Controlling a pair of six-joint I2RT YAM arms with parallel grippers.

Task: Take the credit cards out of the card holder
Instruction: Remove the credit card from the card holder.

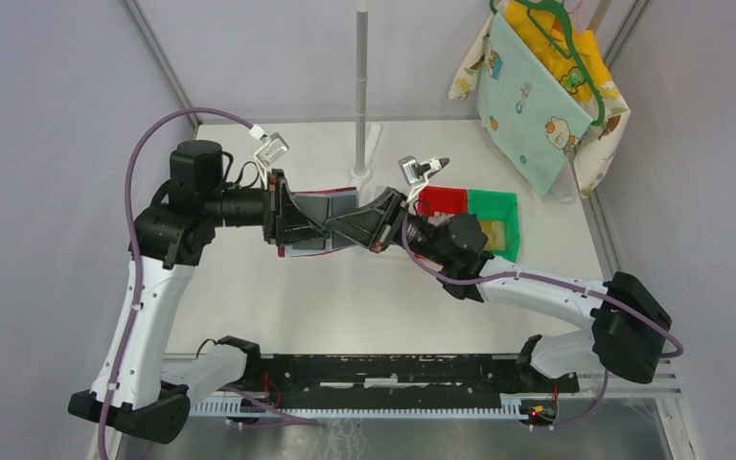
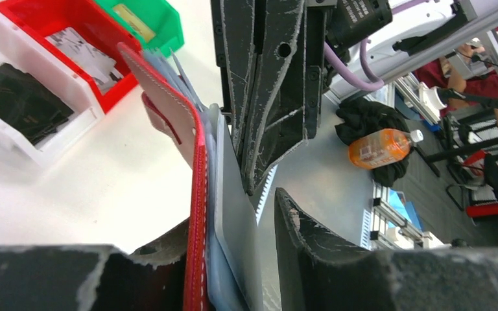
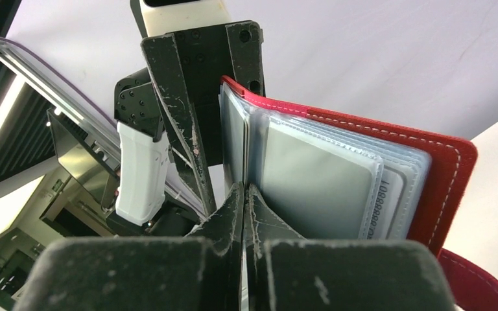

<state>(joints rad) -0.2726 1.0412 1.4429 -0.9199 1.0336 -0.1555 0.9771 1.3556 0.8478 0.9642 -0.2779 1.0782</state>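
The left gripper (image 2: 230,220) is part open around the red card holder (image 3: 450,175), in the middle of the top view. The right gripper (image 3: 243,191) is squeezed tight on the card (image 3: 235,139) holder.

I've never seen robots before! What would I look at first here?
The left gripper and right gripper meet mid-table, the right one holding up a red card holder with grey cards inside. Beside them sit a red bin and a green bin; a cartoon cloth hangs top right.
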